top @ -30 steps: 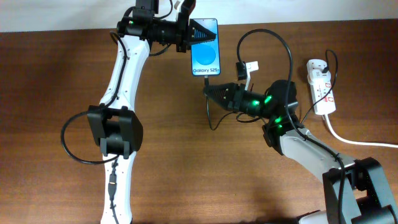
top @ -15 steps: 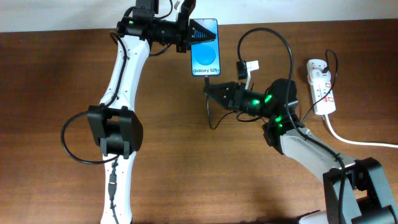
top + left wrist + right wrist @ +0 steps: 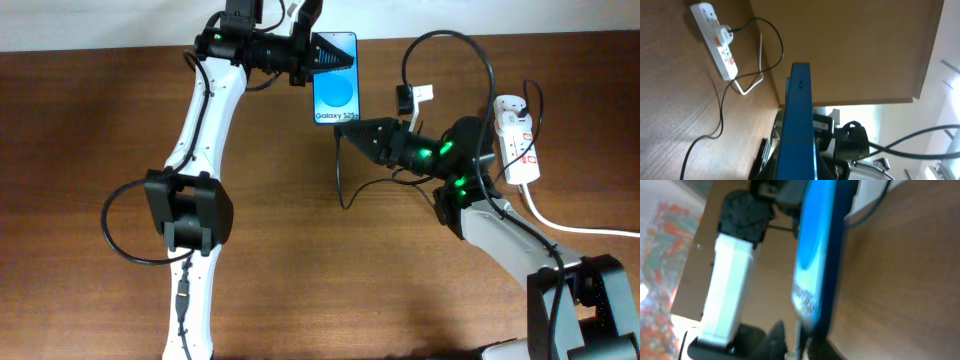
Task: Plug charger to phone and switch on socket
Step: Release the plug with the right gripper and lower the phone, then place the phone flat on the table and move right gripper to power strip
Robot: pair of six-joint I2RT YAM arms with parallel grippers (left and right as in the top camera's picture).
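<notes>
Over brown wooden table: reaching right with left gripper, clamped on phone marked "Galaxy S25"; pointing left with right gripper, opening around charger near phone's lower edge.

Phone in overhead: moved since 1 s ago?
Yes. The phone, held in the left gripper, has shifted slightly right, toward the socket, which stays put. The right gripper with the charger followed.

We see the phone face up at the far side, its screen lit light blue. The charger, a thin black cable, loops just below it. The white socket lies well to the right.
</notes>
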